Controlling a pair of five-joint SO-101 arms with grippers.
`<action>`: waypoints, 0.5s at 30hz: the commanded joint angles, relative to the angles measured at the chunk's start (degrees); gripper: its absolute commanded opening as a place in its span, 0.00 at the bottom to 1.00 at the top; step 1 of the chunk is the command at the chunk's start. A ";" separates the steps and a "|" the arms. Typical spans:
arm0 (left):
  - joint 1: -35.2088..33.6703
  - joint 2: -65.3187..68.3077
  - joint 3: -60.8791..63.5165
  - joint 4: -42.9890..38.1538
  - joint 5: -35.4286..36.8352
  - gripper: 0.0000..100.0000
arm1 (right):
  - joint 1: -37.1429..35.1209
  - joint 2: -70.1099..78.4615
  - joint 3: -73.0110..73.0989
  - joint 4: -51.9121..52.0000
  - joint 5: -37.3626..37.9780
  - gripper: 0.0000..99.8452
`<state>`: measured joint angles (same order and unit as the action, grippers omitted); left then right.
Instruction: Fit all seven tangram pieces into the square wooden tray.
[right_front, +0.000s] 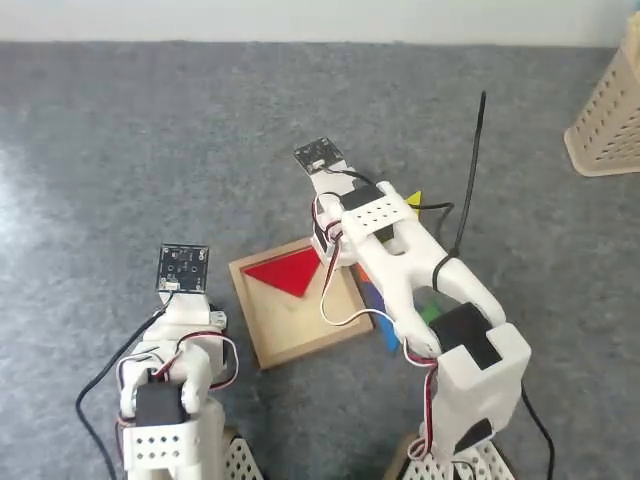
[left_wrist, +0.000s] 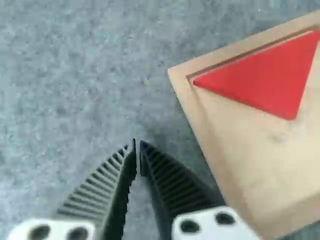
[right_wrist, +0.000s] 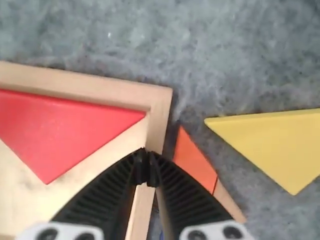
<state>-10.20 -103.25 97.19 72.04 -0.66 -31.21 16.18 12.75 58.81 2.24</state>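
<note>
The left gripper (left_wrist: 137, 147) and right gripper (right_wrist: 146, 160) have closed, empty fingers, and the right arm (right_front: 420, 270) largely hides what seem a blue piece (right_front: 388, 340) and green piece (right_front: 430, 312) beside the tray (right_front: 262, 335).

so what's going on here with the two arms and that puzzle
It's a tangram job, barely started. The red triangle lies in the wooden tray. The right claw is shut and empty, over the tray's rim near the orange piece and yellow triangle, both outside on the carpet. The left claw is shut too, over the carpet beside the tray.
</note>
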 joint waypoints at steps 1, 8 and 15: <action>-0.09 -0.97 -0.66 0.26 0.44 0.01 | 0.48 -0.40 -2.46 1.19 -0.35 0.08; -0.09 -0.97 -0.66 0.26 0.44 0.01 | -1.27 -2.33 -2.46 3.03 -0.53 0.08; -0.09 -0.97 -0.66 0.26 0.44 0.01 | -1.27 0.75 -2.81 2.95 -0.44 0.11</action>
<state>-10.20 -103.25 97.19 72.04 -0.66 -32.00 16.53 12.57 60.92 2.15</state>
